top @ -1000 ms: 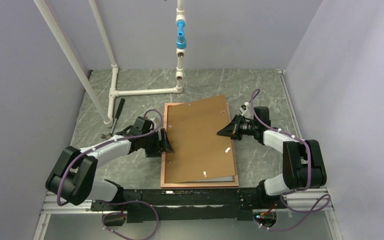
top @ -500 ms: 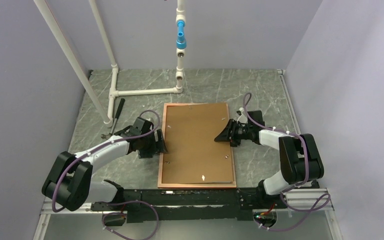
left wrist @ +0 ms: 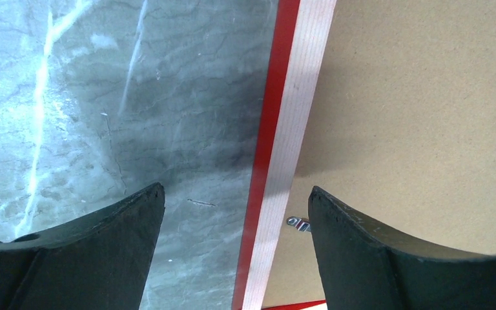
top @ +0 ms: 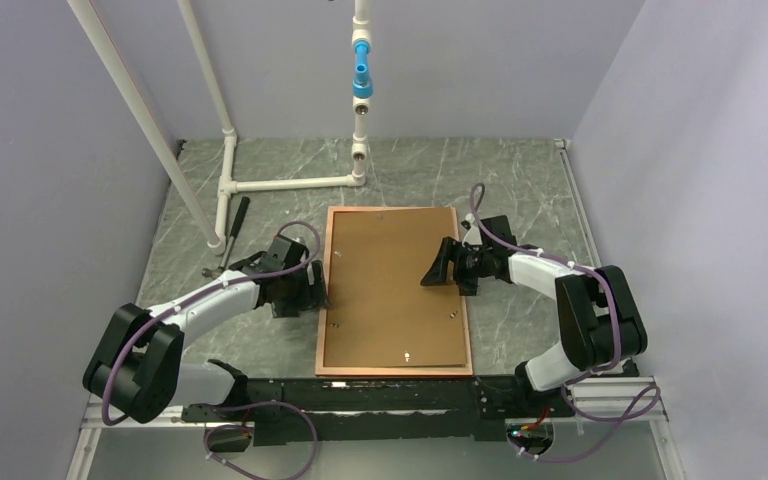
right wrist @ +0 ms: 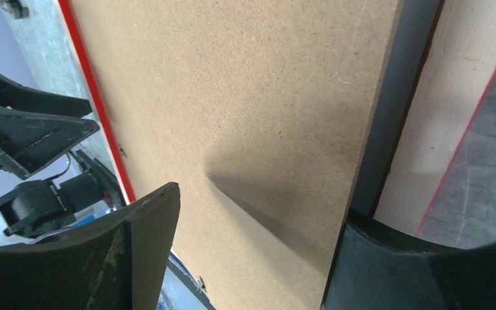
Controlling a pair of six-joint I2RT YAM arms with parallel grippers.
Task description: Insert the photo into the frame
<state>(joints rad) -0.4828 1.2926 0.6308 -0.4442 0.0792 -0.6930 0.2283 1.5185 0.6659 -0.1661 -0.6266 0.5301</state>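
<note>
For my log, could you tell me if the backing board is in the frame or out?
Not fully in: the backing board lies slightly askew in the frame, its back right corner overlapping the back border.

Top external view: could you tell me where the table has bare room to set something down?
Bare marble lies behind the frame toward the right wall, and between frame and right arm. Crowded: white pipes back left, left fingers at the frame.

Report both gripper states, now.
Left gripper: open, straddling the frame edge, holding nothing.
Right gripper: open over the backing board, holding nothing.
</note>
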